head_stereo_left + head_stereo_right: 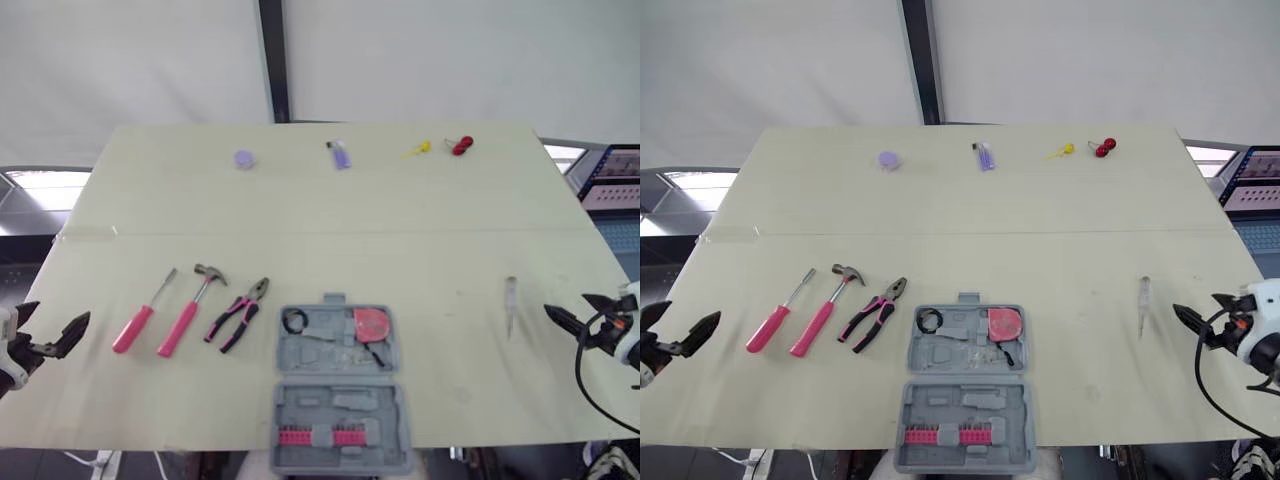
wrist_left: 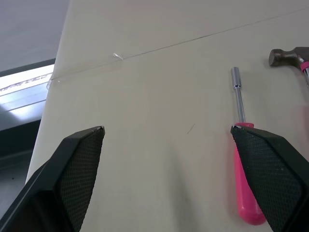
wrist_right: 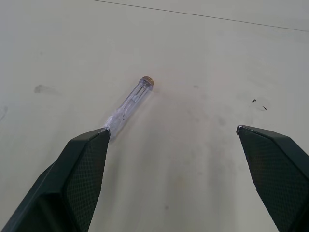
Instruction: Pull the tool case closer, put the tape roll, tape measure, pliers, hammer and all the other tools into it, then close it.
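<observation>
Now tool case [image 1: 340,400] open, lower centre; left gripper [image 1: 55,318] lower left, right gripper [image 1: 566,302] lower right, both spread, empty.

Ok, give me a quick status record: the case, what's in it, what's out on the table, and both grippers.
case: grey plastic tool case, open, centre of the cream table's near edge
inside: black tape roll, pink round tape measure, both in the far half
left of case: pink-handled pliers, pink-handled hammer, pink-handled screwdriver
right of case: clear-bodied tester screwdriver
far edge: lilac disc, purple item, yellow item, red item
left gripper: open, empty, by the screwdriver
right gripper: open, empty, by the tester
</observation>
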`<action>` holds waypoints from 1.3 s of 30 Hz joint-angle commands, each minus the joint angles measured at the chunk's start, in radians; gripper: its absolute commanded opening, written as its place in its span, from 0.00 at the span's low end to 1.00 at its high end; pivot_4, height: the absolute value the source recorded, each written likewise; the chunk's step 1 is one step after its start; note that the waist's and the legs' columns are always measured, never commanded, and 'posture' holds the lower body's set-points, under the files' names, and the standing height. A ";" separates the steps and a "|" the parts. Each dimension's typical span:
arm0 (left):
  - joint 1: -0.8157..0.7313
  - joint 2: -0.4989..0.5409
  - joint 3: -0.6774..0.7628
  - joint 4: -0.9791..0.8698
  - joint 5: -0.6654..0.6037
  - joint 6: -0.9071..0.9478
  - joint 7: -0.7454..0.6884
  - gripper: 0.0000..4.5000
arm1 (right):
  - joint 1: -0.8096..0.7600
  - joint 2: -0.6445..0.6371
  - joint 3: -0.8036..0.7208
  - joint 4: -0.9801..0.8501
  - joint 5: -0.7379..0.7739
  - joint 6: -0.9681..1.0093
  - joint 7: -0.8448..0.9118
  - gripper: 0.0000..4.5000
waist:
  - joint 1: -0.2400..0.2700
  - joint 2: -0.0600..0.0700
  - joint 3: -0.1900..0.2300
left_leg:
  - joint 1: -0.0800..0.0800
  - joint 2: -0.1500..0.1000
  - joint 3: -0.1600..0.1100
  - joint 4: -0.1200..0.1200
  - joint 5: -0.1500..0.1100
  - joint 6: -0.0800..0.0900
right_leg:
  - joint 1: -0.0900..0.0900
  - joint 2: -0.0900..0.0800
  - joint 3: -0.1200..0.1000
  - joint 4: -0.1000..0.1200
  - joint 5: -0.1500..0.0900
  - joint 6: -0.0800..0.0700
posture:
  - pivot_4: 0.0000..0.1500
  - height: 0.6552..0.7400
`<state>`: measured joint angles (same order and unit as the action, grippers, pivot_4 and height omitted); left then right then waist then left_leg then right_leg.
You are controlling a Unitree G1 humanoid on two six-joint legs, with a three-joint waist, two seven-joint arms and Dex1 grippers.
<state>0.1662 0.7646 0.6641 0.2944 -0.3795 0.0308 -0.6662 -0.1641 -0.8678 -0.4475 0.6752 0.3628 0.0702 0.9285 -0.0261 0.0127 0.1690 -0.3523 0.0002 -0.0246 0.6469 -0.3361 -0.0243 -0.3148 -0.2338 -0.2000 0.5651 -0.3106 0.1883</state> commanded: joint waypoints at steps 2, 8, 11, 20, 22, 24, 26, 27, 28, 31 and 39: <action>0.009 -0.005 -0.003 -0.047 -0.005 -0.003 -0.011 1.00 | 0.012 -0.009 -0.046 -0.051 0.045 0.010 0.019 0.99 | 0.001 0.000 0.000 | 0.000 0.000 0.003 0.000 0.000 0.000 | -0.003 0.000 0.003 0.001 0.000 0.000 | 1.00 1.00; 0.050 -0.101 -0.166 -0.363 -0.041 0.115 -0.025 1.00 | 0.048 -0.016 0.057 -0.542 0.215 0.286 0.119 0.99 | 0.000 0.000 0.000 | 0.000 0.000 0.009 0.000 0.000 0.001 | -0.009 0.000 0.013 0.005 0.000 0.001 | 1.00 1.00; 0.027 -0.140 -0.254 -0.473 -0.023 0.173 0.017 1.00 | 0.008 -0.010 0.148 -0.811 0.314 0.431 0.124 0.99 | 0.000 0.000 0.001 | 0.000 0.006 0.010 0.001 -0.001 -0.001 | -0.010 0.006 0.015 0.005 0.001 0.000 | 1.00 1.00; -0.053 -0.216 -0.510 -0.631 0.063 0.448 0.173 1.00 | -0.276 0.054 0.411 -0.969 0.301 0.495 0.169 0.99 | 0.031 -0.002 0.002 | -0.001 0.013 0.011 0.005 -0.004 -0.005 | -0.011 0.015 0.019 0.004 0.001 -0.001 | 1.00 1.00; -0.064 -0.237 -0.531 -0.641 0.078 0.489 0.213 1.00 | -0.299 0.062 0.432 -0.974 0.295 0.495 0.177 0.99 | 0.039 -0.003 0.002 | -0.002 0.013 0.011 0.006 -0.004 -0.005 | -0.011 0.016 0.019 0.004 0.001 -0.001 | 1.00 1.00; -0.080 -0.254 -0.544 -0.645 0.087 0.527 0.242 1.00 | -0.313 0.065 0.447 -0.987 0.298 0.498 0.185 0.99 | 0.048 -0.003 0.002 | -0.002 0.013 0.011 0.006 -0.004 -0.005 | -0.011 0.016 0.020 0.004 0.001 -0.001 | 1.00 1.00; -0.093 -0.260 -0.557 -0.644 0.102 0.560 0.263 1.00 | -0.327 0.071 0.460 -1.004 0.301 0.501 0.193 0.99 | 0.050 -0.003 0.002 | -0.002 0.013 0.011 0.007 -0.004 -0.005 | -0.011 0.017 0.021 0.004 0.001 -0.001 | 1.00 1.00; -0.099 -0.260 -0.562 -0.640 0.107 0.568 0.266 1.00 | -0.331 0.072 0.468 -1.013 0.302 0.501 0.200 0.99 | 0.049 -0.003 0.002 | -0.002 0.013 0.011 0.007 -0.004 -0.005 | -0.011 0.017 0.021 0.004 0.001 -0.001 | 1.00 1.00; -0.109 -0.258 -0.569 -0.632 0.116 0.572 0.270 1.00 | -0.333 0.070 0.477 -1.019 0.301 0.500 0.209 0.99 | 0.049 -0.003 0.002 | -0.002 0.013 0.011 0.007 -0.004 -0.005 | -0.012 0.017 0.021 0.004 0.001 -0.001 | 1.00 1.00; -0.135 -0.259 -0.584 -0.610 0.140 0.582 0.281 1.00 | -0.338 0.063 0.495 -1.018 0.284 0.493 0.225 0.99 | 0.050 -0.003 0.002 | -0.002 0.013 0.011 0.007 -0.004 -0.005 | -0.012 0.017 0.021 0.004 0.001 -0.001 | 1.00 1.00; -0.188 -0.239 -0.692 -0.529 0.209 0.617 0.255 1.00 | -0.355 0.069 0.508 -0.996 0.255 0.492 0.238 0.99 | 0.050 -0.003 0.002 | -0.002 0.013 0.012 0.007 -0.004 -0.005 | -0.012 0.017 0.022 0.005 0.001 -0.001 | 1.00 1.00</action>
<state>-0.0260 0.5242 -0.0033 -0.2459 -0.1894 0.6425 -0.4063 -0.5017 -0.7985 0.0721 -0.3071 0.6131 0.5705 1.1538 0.0236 0.0097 0.1709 -0.3542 0.0134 -0.0124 0.6534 -0.3402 -0.0289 -0.3272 -0.2168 -0.1779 0.5698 -0.3097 0.1870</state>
